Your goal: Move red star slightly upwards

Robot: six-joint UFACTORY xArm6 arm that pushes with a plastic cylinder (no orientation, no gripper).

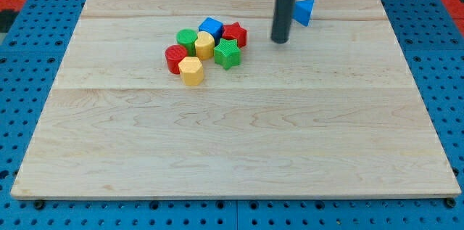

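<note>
Toward the view's top, a little left of centre on the wooden board (232, 150), we see the red star (235, 34) lying flat at the upper right corner of a tight cluster of blocks. Its points spread evenly, so we can make out no long axis; one point seems to aim at the view's top, though the shape is too small to be sure. Touching it on the left is the blue cube (211, 27), and just below it sits the green star (227, 54). Further left in the cluster are the yellow block (204, 44), the green cylinder (187, 39), the red cylinder (175, 59) and, lowest, the yellow hexagon (191, 71). The board above the star lies bare, while the cluster hems it in on the left and below. Our rod carries no gripper and grasps nothing; my tip (280, 40) rests on the board to the star's right, near but apart from it. Behind the rod, at the upper right, a blue triangle (305, 11) stands alone. The star is glossy, deep red, with a thick body.
</note>
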